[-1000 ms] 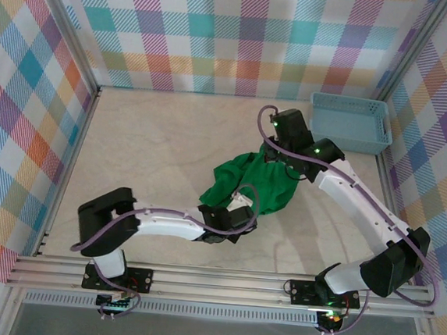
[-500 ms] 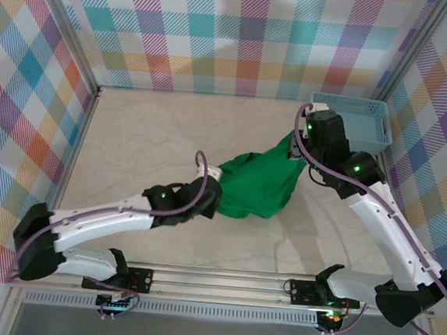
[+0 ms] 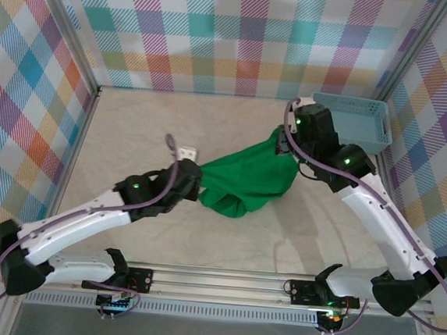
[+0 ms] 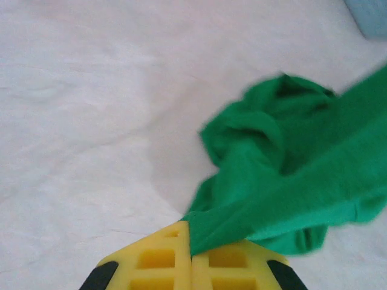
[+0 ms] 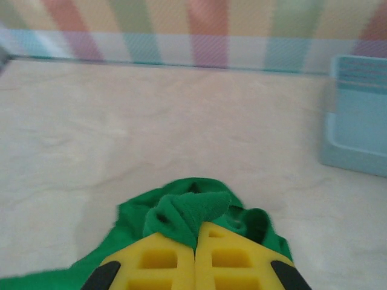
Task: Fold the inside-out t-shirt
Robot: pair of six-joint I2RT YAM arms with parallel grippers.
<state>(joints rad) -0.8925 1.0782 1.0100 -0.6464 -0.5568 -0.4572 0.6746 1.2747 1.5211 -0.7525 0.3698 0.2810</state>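
The inside-out t-shirt (image 3: 247, 179) is a bright green bundle stretched across the middle of the table between my two arms. My left gripper (image 3: 192, 174) holds its left end, and in the left wrist view the yellow fingers (image 4: 163, 260) are shut on a fold of the t-shirt (image 4: 290, 181). My right gripper (image 3: 283, 141) holds the far right end, near the basket. There the yellow fingers (image 5: 230, 260) pinch a bunched bit of the t-shirt (image 5: 190, 211). The cloth sags between the two grips.
A light blue plastic basket (image 3: 353, 122) stands in the back right corner, close behind my right gripper; its wall (image 5: 357, 115) is also in the right wrist view. Plaid walls enclose the beige table (image 3: 132, 136) on three sides.
Both arms have risen, the left gripper going left and back, the right hardly moving sideways. The shirt has been pulled from a crumpled heap into a stretched band.
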